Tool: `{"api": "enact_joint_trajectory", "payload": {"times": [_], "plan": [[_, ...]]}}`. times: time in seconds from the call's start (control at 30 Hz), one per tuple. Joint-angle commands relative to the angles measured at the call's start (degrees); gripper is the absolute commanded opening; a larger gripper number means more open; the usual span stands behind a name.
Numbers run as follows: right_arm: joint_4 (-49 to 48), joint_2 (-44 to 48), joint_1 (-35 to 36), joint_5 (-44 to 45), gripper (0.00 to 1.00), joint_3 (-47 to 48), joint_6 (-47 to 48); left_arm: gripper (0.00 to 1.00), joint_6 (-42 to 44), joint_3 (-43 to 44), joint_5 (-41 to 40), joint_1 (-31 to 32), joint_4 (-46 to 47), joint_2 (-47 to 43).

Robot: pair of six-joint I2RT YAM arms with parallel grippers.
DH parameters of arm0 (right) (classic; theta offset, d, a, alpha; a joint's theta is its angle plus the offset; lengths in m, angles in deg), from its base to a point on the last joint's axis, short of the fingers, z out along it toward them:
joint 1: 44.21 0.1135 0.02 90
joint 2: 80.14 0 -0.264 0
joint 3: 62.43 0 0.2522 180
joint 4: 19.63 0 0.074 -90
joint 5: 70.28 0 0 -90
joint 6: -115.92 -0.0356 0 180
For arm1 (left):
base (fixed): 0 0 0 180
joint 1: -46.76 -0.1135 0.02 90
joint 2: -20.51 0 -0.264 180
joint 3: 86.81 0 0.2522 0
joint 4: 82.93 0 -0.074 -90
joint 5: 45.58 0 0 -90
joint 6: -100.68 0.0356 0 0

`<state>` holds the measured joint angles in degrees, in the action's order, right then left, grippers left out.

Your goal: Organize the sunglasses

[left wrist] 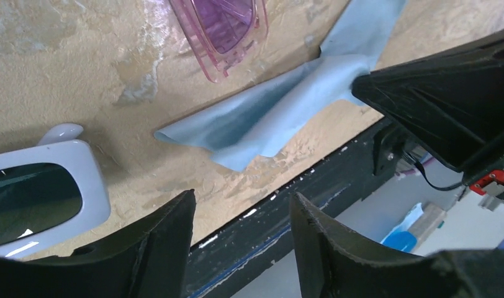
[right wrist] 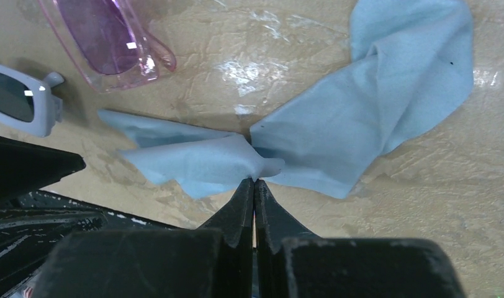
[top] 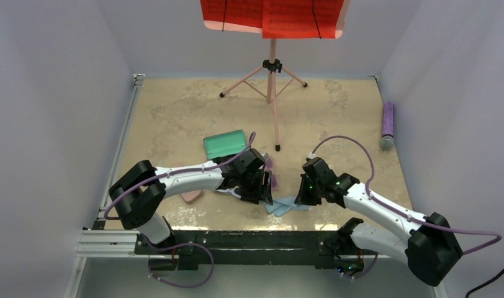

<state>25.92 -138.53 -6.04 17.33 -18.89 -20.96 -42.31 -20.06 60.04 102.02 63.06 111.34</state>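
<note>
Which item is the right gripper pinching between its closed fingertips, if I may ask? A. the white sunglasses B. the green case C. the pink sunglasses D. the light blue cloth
D: in the right wrist view the right gripper, jaws shut, pinches the bunched middle of the light blue cloth, while the white sunglasses and pink sunglasses lie apart from it.

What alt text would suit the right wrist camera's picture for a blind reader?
The right pincer, shut, pinches a crumpled light blue cloth on a beige marbled table. At upper left lie pink translucent sunglasses and, beside them, part of white-framed sunglasses with dark lenses.
</note>
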Motion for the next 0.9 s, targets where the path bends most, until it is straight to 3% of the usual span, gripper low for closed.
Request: {"api": "enact_joint_trajectory", "payload": {"times": [0.0,0.2,0.63,0.87], "plan": [[-0.5,0.7,-0.5,1.3,0.0,-1.3,-1.9,0.6,-0.7,3.4,-3.6,0.8,-2.9,1.5],[-2.7,0.4,-0.5,-0.5,0.0,-2.3,-1.7,0.51,-2.3,5.1,-4.9,1.0,-1.4,4.9],[-3.0,0.2,-0.5,-0.9,0.0,-1.9,-1.9,0.42,0.8,4.4,3.2,2.3,3.3,5.5],[-2.4,0.7,-0.6,-0.3,0.0,-2.0,-2.0,0.42,2.0,4.4,-2.7,2.7,-3.1,5.2]]}}
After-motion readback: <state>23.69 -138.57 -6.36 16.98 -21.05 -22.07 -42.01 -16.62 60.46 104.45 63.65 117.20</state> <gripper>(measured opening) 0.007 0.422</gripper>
